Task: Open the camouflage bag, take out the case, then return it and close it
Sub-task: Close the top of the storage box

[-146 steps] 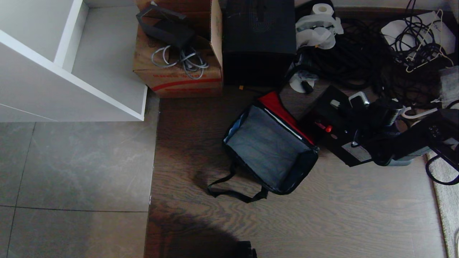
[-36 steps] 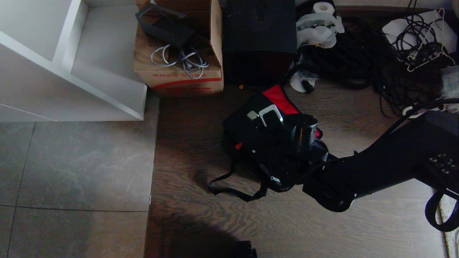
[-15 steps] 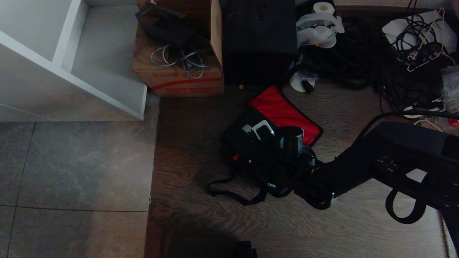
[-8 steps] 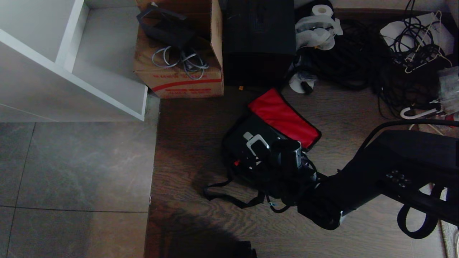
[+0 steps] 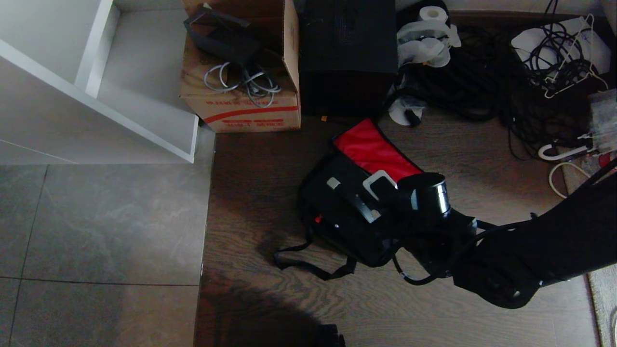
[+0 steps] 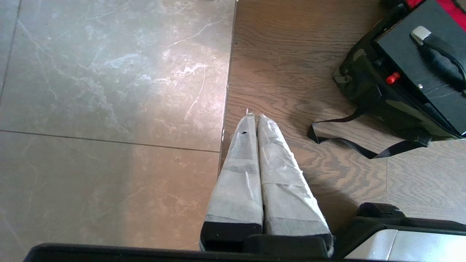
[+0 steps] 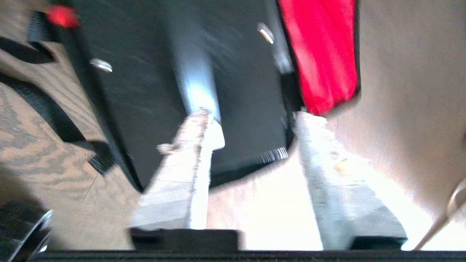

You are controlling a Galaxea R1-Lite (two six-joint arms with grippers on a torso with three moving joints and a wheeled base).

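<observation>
A dark wood-grain floor [image 5: 434,308] is meeting grey stone tiles [image 5: 96,221] here, and clutter is lining the far wall. On the wood, the camouflage bag [image 5: 381,250] is sitting open, its red inner lid panel [image 5: 373,150] lying flopped back toward the wall, which is leaving the mouth clear. The case [image 5: 344,207] is sitting inside the bag, its flat top and handle [image 5: 371,205] showing above the rim, so by my reading the return step is done and only the closing is left. The bag's black shoulder strap [image 5: 308,260] is trailing loose on the floor on the near side.

The right gripper [image 7: 251,116] is hanging over the case's end by the red panel; its taped fingers [image 7: 189,145] are standing apart with nothing between them. That suits a release of the handle, and the lid is lying just beside it for the next reach. The left gripper [image 6: 253,118] is idling off to the side above the seam of tile and wood, its fingers pressed together and holding nothing.

Further out, a brown cardboard carton [image 5: 241,103] is holding grey cable and a dark bracket, a tall plain black box [image 5: 347,58] is standing beside it, a white shelf unit [image 5: 96,82] is filling the left corner, and tangled black cables [image 5: 482,77] are spreading along the right.
</observation>
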